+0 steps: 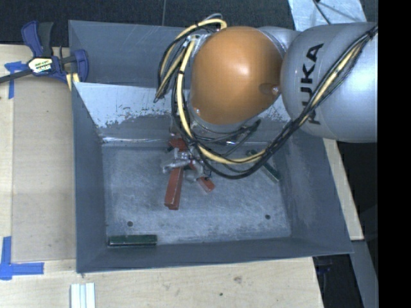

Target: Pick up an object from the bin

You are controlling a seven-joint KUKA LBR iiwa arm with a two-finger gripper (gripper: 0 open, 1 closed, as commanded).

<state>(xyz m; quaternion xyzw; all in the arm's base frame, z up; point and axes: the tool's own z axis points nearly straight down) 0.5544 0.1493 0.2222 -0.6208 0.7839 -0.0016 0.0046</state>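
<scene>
Hanging over a reddish-brown oblong block (173,194), end effector (187,165), its opening impossible to tell; flat dark bar (131,240) well apart.

The end effector (184,164) is over the middle of the grey metal bin (87,191), nearer the back wall. A reddish-brown flat bar (173,193) lies in front of it, with its far end reaching under it. A small reddish-brown block (206,185) sits just right of the bar. A dark green flat strip (131,240) lies well apart, along the front wall near the left corner.
</scene>
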